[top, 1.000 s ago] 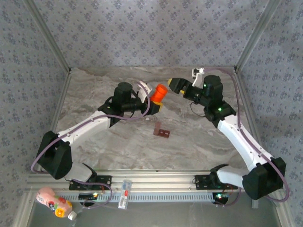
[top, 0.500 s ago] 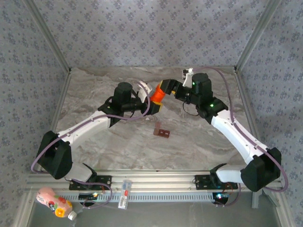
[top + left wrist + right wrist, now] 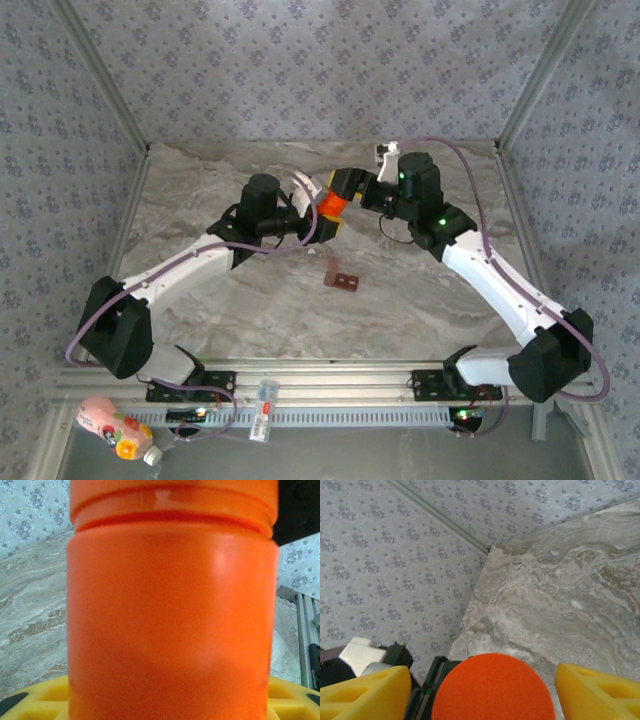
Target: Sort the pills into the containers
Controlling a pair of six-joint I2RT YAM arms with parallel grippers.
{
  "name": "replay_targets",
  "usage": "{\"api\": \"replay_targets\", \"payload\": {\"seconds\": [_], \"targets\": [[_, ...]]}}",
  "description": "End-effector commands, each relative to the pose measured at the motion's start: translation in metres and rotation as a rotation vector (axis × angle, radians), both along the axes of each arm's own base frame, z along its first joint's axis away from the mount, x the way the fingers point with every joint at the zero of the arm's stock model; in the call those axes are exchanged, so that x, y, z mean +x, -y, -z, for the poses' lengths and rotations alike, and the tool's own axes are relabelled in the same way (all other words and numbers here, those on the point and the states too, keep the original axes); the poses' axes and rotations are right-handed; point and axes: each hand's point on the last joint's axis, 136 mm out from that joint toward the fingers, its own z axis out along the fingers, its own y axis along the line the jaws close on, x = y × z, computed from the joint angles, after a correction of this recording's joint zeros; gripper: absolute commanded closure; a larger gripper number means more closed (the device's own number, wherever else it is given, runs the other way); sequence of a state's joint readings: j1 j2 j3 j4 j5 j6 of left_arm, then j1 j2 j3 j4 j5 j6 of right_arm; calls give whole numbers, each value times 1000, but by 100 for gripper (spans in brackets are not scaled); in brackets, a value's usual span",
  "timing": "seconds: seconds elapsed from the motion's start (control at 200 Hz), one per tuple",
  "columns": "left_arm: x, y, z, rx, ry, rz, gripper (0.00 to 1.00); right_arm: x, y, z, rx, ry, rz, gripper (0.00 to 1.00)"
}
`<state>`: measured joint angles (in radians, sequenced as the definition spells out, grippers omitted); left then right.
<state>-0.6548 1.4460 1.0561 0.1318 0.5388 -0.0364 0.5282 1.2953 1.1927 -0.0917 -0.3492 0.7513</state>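
A grey-and-beige, marble-patterned flat surface [image 3: 250,310] spreads out between blue-grey floral-patterned walls [image 3: 300,70] at its far, left and right sides; a silvery ribbed metal rail [image 3: 330,385] runs along its near edge; a small dark reddish-brown rectangular strip of square compartments [image 3: 343,279] lies directly on the surface near its middle, well apart from every wall and from the rail; its left end looks raised, though it is too small to be sure.

A pink bottle [image 3: 112,426] lies on its side just below the left end of the metal rail [image 3: 340,380]. A small clear tube [image 3: 263,408] rests against the rail, left of its middle.
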Motion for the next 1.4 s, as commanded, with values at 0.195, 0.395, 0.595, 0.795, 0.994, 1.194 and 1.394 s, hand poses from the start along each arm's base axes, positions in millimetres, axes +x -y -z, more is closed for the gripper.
{"api": "replay_targets", "payload": {"seconds": [0.195,0.395,0.595,0.795,0.994,1.194,1.394], "targets": [[1,8,-32,-66,68,29,100,-4,-2,-9,-23,31,-22,39],[1,7,-32,-65,71,29,100,-4,0,-5,-30,36,-54,61],[-1,7,-34,-67,71,38,100,-10,-1,-4,-33,213,-306,62],[-4,7,-36,-69,71,45,100,-12,9,7,44,328,-495,62],[-5,5,-36,-71,73,46,100,-7,4,12,48,310,-487,68],[-5,6,-38,-73,75,47,100,-2,11,4,59,294,-406,27],[-5,6,-37,-74,73,48,100,4,25,-15,97,203,-207,24]]}}
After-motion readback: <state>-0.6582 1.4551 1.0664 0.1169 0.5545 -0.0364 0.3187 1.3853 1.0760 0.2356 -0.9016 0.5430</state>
